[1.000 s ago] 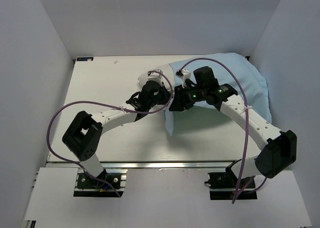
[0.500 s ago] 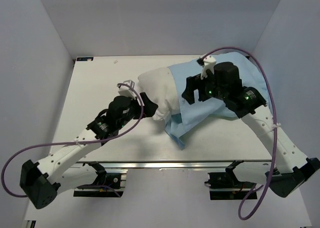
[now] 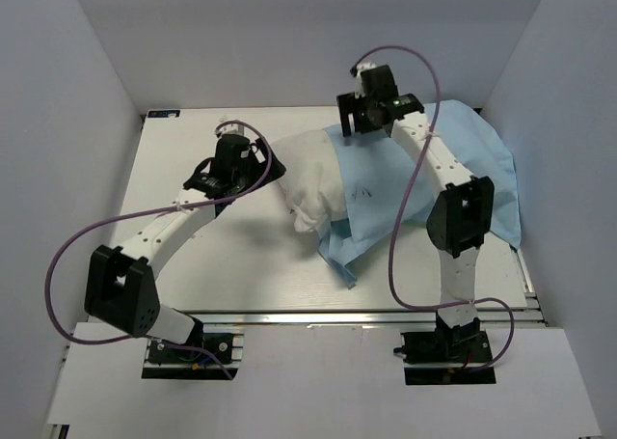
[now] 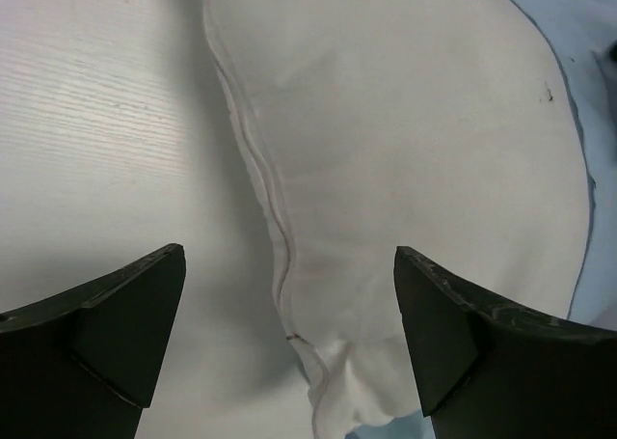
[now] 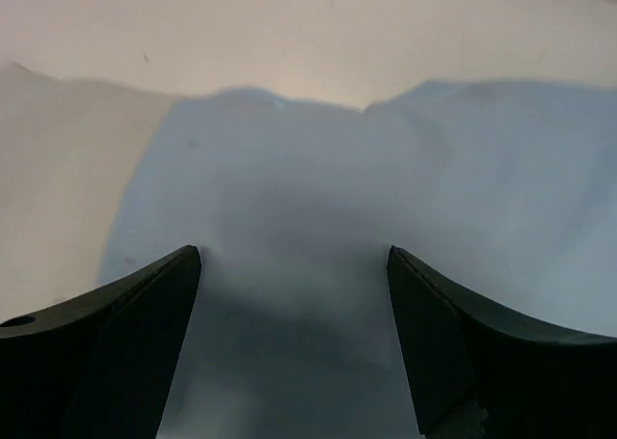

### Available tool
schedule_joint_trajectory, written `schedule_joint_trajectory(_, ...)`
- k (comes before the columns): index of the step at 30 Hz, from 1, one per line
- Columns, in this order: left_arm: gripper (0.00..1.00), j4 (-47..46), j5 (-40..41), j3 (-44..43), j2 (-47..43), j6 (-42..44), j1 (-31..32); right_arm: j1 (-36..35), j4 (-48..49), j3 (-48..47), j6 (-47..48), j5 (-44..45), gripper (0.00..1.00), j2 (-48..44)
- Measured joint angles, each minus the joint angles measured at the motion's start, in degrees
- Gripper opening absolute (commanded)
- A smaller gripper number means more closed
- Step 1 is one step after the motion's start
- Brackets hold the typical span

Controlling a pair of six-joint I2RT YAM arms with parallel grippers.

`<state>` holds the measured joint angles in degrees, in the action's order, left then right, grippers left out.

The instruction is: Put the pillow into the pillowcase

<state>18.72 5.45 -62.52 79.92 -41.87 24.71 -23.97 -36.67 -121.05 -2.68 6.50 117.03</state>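
Two gaping, empty grippers showing from above: left gripper [image 3: 262,162] hovering by the pillow [image 3: 308,183] at its left end, right gripper [image 3: 355,128] hanging over the pillowcase [image 3: 468,164] at its far edge. Lying on the table [image 3: 183,256], right part sleeved in blue, left end poking out bare. From the left wrist, straddling the pillow's seam, spread wide. From the right wrist, hanging released above blue cloth.
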Motion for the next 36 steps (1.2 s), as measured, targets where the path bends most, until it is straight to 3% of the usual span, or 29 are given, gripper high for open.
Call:
schedule_joint_trajectory(2,0.98,-0.9,-2.4,-1.6,3.3,0.0,-0.5,0.0,-1.4,2.2,-0.1,0.2,0.76,2.7)
schedule_joint_trajectory(5,0.98,-2.5,-6.3,-3.0,7.1,-0.2,-0.7,-0.1,3.8,18.0,-1.4,-0.9,0.75,-1.2)
schedule_joint_trajectory(9,0.98,-4.8,-10.9,-3.0,10.1,-0.6,-1.1,-0.3,14.3,43.5,-4.6,-3.1,0.75,-19.6)
schedule_joint_trajectory(13,0.98,-8.6,-15.8,-2.8,11.6,-1.8,-1.4,-1.6,18.9,58.6,-9.1,-5.7,0.75,-37.4)
schedule_joint_trajectory(18,0.98,-15.3,-21.7,-0.1,11.8,-3.3,-1.7,-2.0,23.8,67.1,-13.4,-6.3,0.75,-42.3)
schedule_joint_trajectory(27,0.98,-26.8,-30.9,0.5,17.2,-2.9,-1.6,-3.5,27.8,69.5,-15.5,-4.7,0.75,-42.9)
schedule_joint_trajectory(29,0.54,-27.6,-32.5,-1.3,19.3,-1.9,-1.2,-3.8,27.8,69.5,-15.7,-4.0,0.75,-43.0)
schedule_joint_trajectory(31,0.00,-28.2,-33.8,-2.6,20.6,-0.4,-0.3,-4.3,27.6,69.5,-15.8,-3.5,0.75,-43.4)
schedule_joint_trajectory(36,0.00,-29.6,-35.0,-3.2,19.7,6.2,2.1,-5.3,23.6,69.1,-15.5,-1.9,0.80,-46.6)
